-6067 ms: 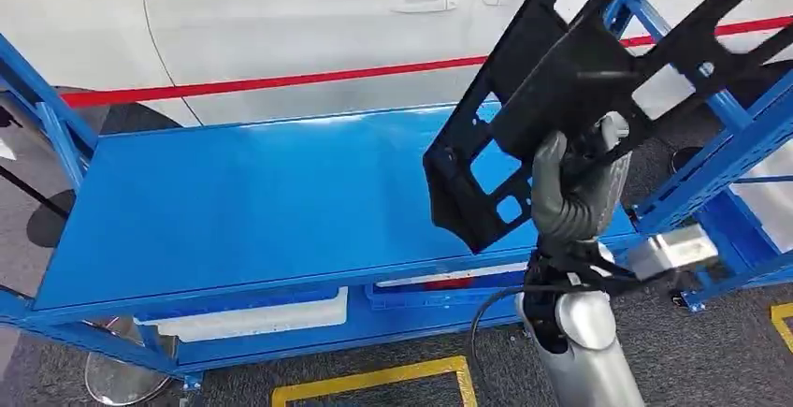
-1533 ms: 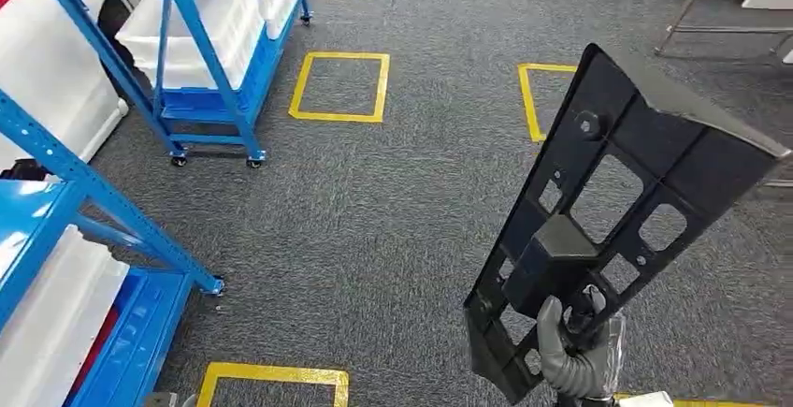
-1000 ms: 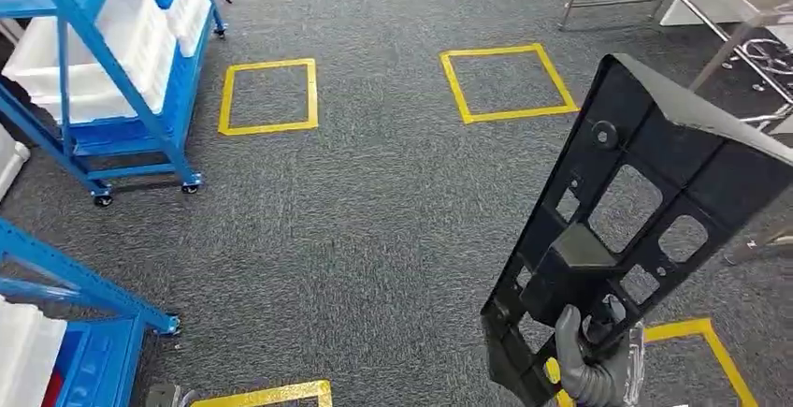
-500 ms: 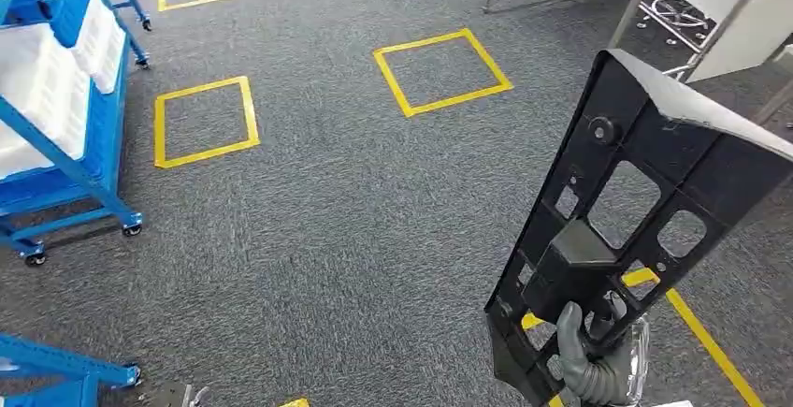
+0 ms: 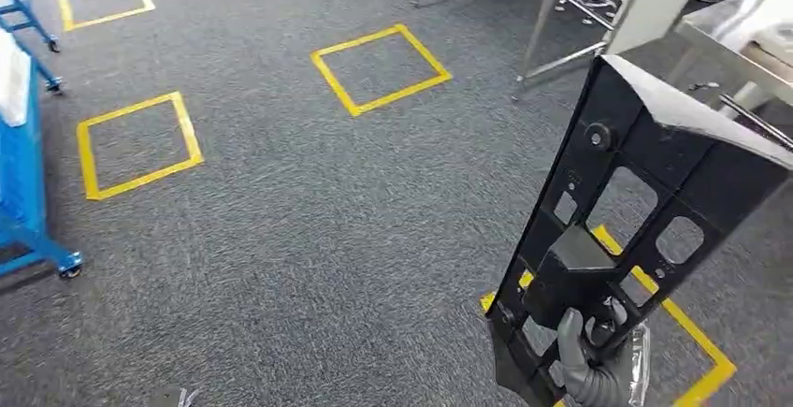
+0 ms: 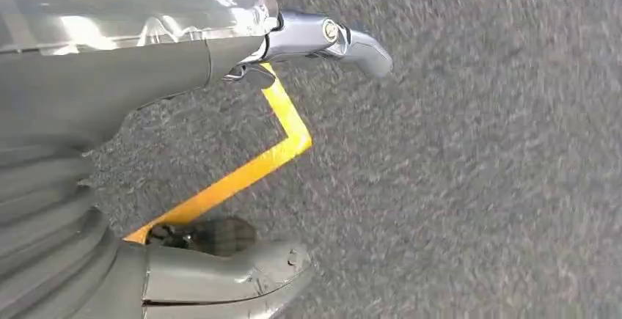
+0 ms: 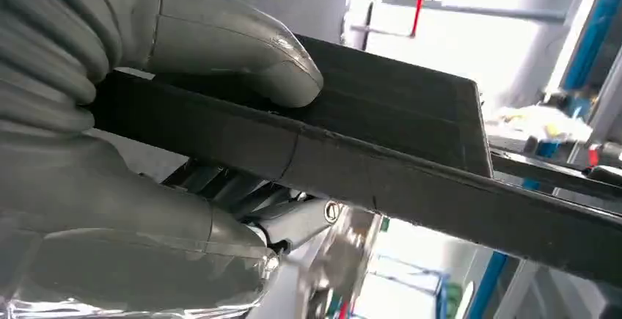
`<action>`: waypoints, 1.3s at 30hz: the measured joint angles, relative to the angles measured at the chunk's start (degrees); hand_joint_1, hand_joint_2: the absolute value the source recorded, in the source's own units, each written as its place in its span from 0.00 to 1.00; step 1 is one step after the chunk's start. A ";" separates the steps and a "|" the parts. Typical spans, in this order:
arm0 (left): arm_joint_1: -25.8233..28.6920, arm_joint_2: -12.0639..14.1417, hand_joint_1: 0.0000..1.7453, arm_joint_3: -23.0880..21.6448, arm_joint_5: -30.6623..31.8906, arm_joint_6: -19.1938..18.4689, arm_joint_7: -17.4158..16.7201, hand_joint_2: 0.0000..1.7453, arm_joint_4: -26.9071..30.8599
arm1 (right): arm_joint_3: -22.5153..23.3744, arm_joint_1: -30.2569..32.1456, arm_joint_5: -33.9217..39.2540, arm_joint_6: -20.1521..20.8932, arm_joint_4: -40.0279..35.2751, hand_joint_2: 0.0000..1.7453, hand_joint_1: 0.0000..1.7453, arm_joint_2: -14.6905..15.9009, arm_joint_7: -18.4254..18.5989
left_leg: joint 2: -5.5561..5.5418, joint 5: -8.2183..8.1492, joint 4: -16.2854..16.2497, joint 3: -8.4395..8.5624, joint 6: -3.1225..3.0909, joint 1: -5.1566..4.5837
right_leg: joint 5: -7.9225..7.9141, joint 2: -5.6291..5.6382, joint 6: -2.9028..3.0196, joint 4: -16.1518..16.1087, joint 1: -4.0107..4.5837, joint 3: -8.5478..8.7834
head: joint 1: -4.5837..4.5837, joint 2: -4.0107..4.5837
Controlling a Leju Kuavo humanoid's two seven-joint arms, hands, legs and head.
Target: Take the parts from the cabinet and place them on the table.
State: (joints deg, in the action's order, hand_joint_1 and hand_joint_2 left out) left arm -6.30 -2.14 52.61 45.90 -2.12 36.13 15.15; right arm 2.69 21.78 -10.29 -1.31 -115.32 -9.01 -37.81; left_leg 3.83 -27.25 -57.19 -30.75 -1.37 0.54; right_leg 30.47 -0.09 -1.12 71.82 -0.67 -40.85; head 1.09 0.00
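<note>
I'm watching my right hand (image 5: pixel 592 374) gripping the black part (image 5: pixel 628 229) low (left hand (image 6: pixel 110 150) hanging, fingers apart, empty); it's well clear of the metal table (image 5: pixel 739 37).

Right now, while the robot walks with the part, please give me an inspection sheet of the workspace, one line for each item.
Surface: grey carpet floor with yellow taped squares; a metal table stands at the far right.
Job's things: black plastic part, a long frame with cut-outs, held upright and tilted, above the floor.
Clutter: nothing seen on the floor; things on the table are too unclear to name.
Robot hands: right robot hand grips the part at its lower end; left robot hand holds nothing, fingers apart, over the carpet.
Cables: nothing seen.
Surroundings: blue wheeled rack at the left edge; metal frame legs further ahead.
</note>
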 joint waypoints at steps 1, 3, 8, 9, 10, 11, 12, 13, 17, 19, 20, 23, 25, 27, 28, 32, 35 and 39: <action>-0.02 0.00 0.00 0.02 -0.13 -0.11 0.07 1.00 0.00 | 0.00 0.12 -0.07 0.00 -0.09 1.00 1.00 0.00 -0.02 | 0.61 -0.15 0.00 0.23 0.13 0.00 | -2.34 -0.58 0.19 -5.03 0.02 2.83 | -0.02 0.00; 0.06 0.00 0.00 0.17 -0.37 -0.17 0.20 1.00 0.00 | 0.00 0.21 -0.13 0.02 -0.31 1.00 1.00 -0.02 -0.09 | 1.70 -0.62 -0.04 0.81 0.74 -0.29 | -3.58 -5.72 1.14 -13.23 0.85 7.38 | -0.02 0.00; 0.24 0.00 0.00 0.61 -0.50 -0.26 0.33 1.00 0.00 | 0.02 1.30 -0.07 -0.31 -0.53 1.00 1.00 -0.55 -0.42 | 3.75 -1.71 -0.08 1.61 2.44 -0.17 | -4.41 -1.90 2.32 -13.97 0.35 7.64 | -0.06 0.00; 0.25 0.00 0.00 0.70 -0.50 -0.24 0.46 1.00 0.00 | 0.04 1.49 0.02 -0.28 -0.70 1.00 1.00 -0.83 -0.70 | 0.21 -3.21 -2.06 1.11 2.65 0.02 | -4.51 -1.23 2.69 -14.10 0.32 7.66 | -0.31 0.00; 0.40 -0.02 0.00 0.74 -0.41 -0.24 0.48 1.00 0.00 | 0.04 1.38 0.09 -0.24 -0.70 1.00 1.00 -1.07 -0.83 | -1.94 -5.55 -5.95 -0.58 2.75 0.17 | -4.55 -0.57 2.94 -14.10 0.35 7.61 | -0.52 0.00; 0.65 0.00 0.00 0.85 -0.48 -0.06 0.53 1.00 0.00 | 0.06 1.42 0.13 -0.11 -0.70 1.00 1.00 -1.35 -0.89 | -2.95 -8.01 -10.96 -2.90 2.91 0.21 | -4.51 0.28 3.12 -14.09 0.38 7.61 | -0.61 0.00; 0.93 0.02 0.00 0.98 -0.48 0.02 0.64 1.00 0.00 | 0.11 1.61 0.17 0.26 -0.70 1.00 1.00 -1.55 -1.09 | -3.34 -9.74 -15.43 -5.12 3.05 0.19 | -4.49 1.20 3.16 -14.05 0.47 7.59 | -0.57 0.00; 1.09 0.04 0.00 1.14 -0.46 0.09 0.79 1.00 0.00 | 0.35 1.84 0.17 0.77 -0.70 1.00 1.00 -1.86 -1.29 | -3.40 -10.20 -18.31 -6.69 3.10 0.18 | -4.49 2.15 3.16 -13.95 0.53 7.60 | -0.65 0.00; 0.95 0.20 0.00 1.62 0.39 0.48 1.71 1.00 0.02 | 1.53 2.31 -0.64 2.47 -0.74 1.00 1.00 -3.37 -1.86 | -5.45 -0.67 -5.06 -1.75 2.38 0.19 | -4.19 5.72 2.86 -13.20 0.50 7.73 | -0.61 0.00; 1.03 0.44 0.00 2.03 0.42 0.50 2.19 1.00 0.07 | 1.73 2.31 -1.66 2.67 -0.76 1.00 1.00 -4.07 -1.95 | -8.82 -0.76 -0.47 -0.14 1.86 0.39 | -4.03 7.11 2.37 -12.62 0.62 7.25 | -0.50 0.00; 0.94 0.46 0.00 2.16 0.42 0.50 2.25 1.00 0.07 | 1.77 2.47 -1.99 2.67 -0.77 1.00 1.00 -4.35 -1.99 | -8.16 -0.77 -0.88 -0.12 1.82 0.11 | -4.26 7.70 1.95 -12.80 0.31 6.90 | -0.61 0.00; 0.62 0.20 0.00 2.23 0.41 0.48 2.43 1.00 0.13 | 1.97 3.07 -2.32 2.73 -0.87 1.00 1.00 -4.85 -1.99 | -6.29 -0.07 0.13 0.30 0.71 0.56 | -4.28 8.54 0.75 -12.74 0.43 6.70 | -0.54 0.00; 0.72 0.24 0.00 2.32 0.42 0.48 2.47 1.00 0.13 | 2.21 3.05 -2.38 2.73 -0.98 1.00 1.00 -4.98 -2.03 | -4.69 0.13 0.59 0.58 0.04 0.45 | -0.88 1.87 0.35 -8.16 0.61 4.54 | 0.18 0.00; 1.09 0.24 0.00 2.40 0.42 0.48 2.47 1.00 0.13 | 2.30 2.93 -2.45 2.73 -0.98 1.00 1.00 -5.09 -1.99 | -2.97 0.00 0.56 0.52 -0.13 0.26 | 3.19 0.65 -0.08 0.20 0.21 0.43 | 0.20 0.00; 1.16 0.24 0.00 2.43 0.46 0.48 2.45 1.00 0.13 | 2.32 3.10 -2.45 2.73 -0.98 1.00 1.00 -5.09 -1.99 | -2.12 -0.08 0.53 0.49 -0.09 0.25 | 4.08 0.56 -0.33 3.39 -0.03 -1.21 | 0.18 0.00; 0.99 0.13 0.00 2.43 1.75 0.48 2.03 1.00 0.13 | 2.40 3.15 -2.82 2.75 -0.53 1.00 1.00 -5.11 -1.99 | 0.92 -0.82 0.49 1.35 0.62 0.27 | -3.56 -1.44 -0.76 -8.46 -0.65 5.04 | 0.22 0.00; 0.74 0.13 0.00 2.38 2.47 0.44 1.90 1.00 0.13 | 2.43 2.55 -2.97 3.10 0.09 1.00 1.00 -5.22 -1.97 | 2.43 -1.53 0.29 1.95 1.78 -0.23 | -3.93 -3.84 0.28 -12.94 0.02 7.26 | 0.11 0.00; -0.32 0.00 0.00 2.32 2.95 0.42 1.95 1.00 0.13 | 2.49 2.47 -2.95 3.43 0.35 1.00 1.00 -5.29 -1.99 | 1.22 -2.71 -0.37 2.51 3.13 0.28 | -4.33 -1.34 1.67 -13.77 -0.32 7.46 | 0.09 0.00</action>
State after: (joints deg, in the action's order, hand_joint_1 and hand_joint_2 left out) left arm -6.62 -2.14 54.93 48.85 -1.70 38.07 15.28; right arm 5.18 24.25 -13.25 2.12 -114.97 -14.29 -39.80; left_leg 5.04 -29.96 -57.56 -28.24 1.76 0.83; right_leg 26.14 -1.44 0.54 58.05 -0.99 -33.39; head 1.18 0.00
